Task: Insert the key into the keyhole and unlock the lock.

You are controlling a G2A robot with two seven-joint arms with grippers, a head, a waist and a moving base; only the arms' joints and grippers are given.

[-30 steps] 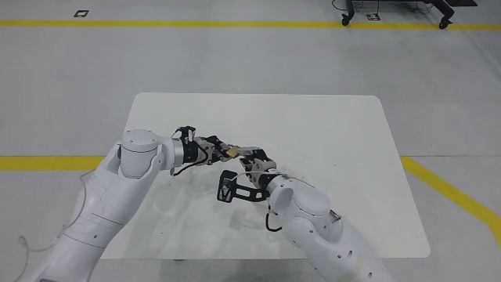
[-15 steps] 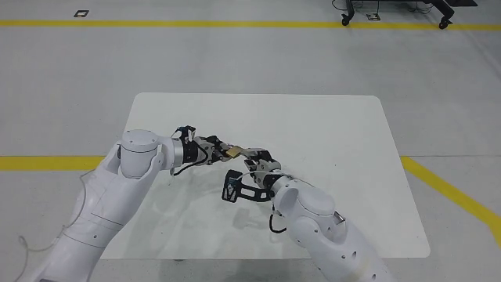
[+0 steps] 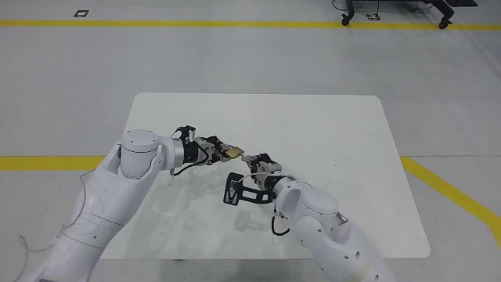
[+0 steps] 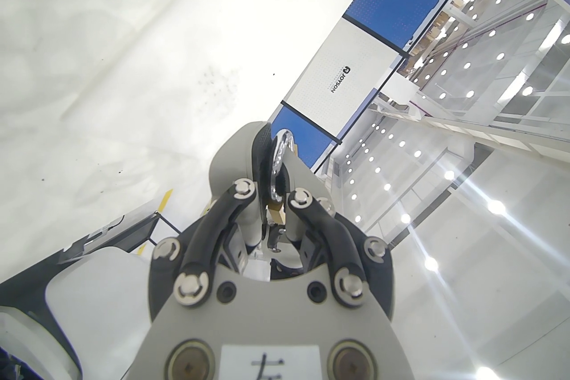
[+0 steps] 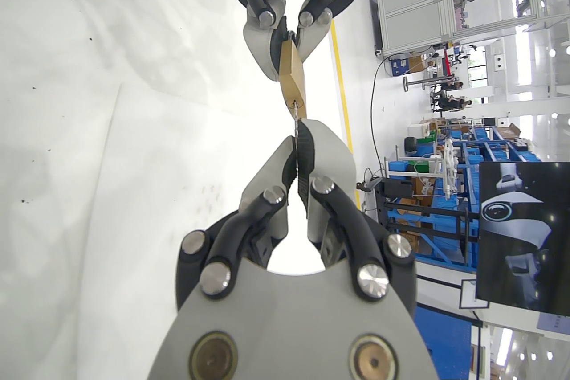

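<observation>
our right fingers (image 5: 327, 159) pinch the key (image 5: 294, 121), left fingers (image 5: 258, 47) clamp the lock (image 5: 291, 67); pushing askew, we could bend or jam it.

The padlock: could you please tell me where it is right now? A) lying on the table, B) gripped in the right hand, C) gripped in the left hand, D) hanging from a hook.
C: the left hand is shut on the padlock, while the right hand holds the key at its keyhole.
</observation>
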